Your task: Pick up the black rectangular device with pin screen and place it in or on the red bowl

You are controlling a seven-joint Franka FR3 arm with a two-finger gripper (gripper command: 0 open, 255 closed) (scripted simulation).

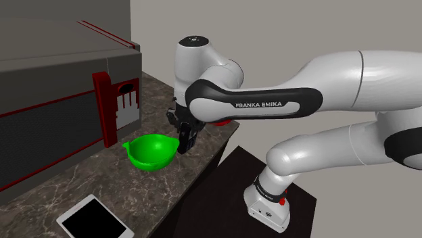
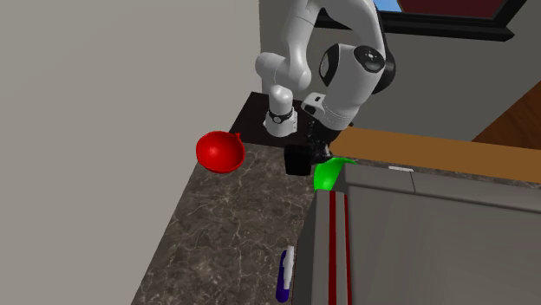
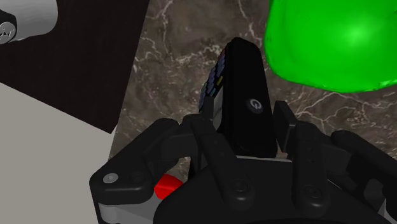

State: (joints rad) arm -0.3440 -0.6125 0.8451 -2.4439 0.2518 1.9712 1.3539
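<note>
Gripper (image 2: 299, 163) is pinching the black device (image 3: 245, 83). In the wrist view both fingers (image 3: 216, 149) clasp its long sides, w/ the body sticking out past the tips. So the device is in the jaws, over the dark marbled counter (image 2: 234, 234), just beside the rim of the green bowl (image 1: 152, 150). Can't tell how far it's off the surface.

Key relation for the next move: the red bowl (image 2: 219, 151) sits at abt 9 o'clock from the gripper in the 2nd ext view. It's near but apart, at the counter's edge, w/ open counter between. In the shoulder view it's the other way, abt 3 o'clock, mostly hidden behind the forearm. The green bowl is on the opposite side of the gripper (abt 8 o'clock, shoulder view), so I judge the carry goes away from green and toward red.

The device's long axis runs along the fingers, pointing away from the palm. I reckon it'd enter the bowl end first & prob tip over on release, so I'd let go low.

Device look: slim black slab w/ a rounded end and a power-symbol mark on the broad face. A row of small coloured keys runs down a lighter panel on the adjacent side. Looks hard & smooth. The grip is across a narrow width, so it could pivot if I swing fast.
</note>
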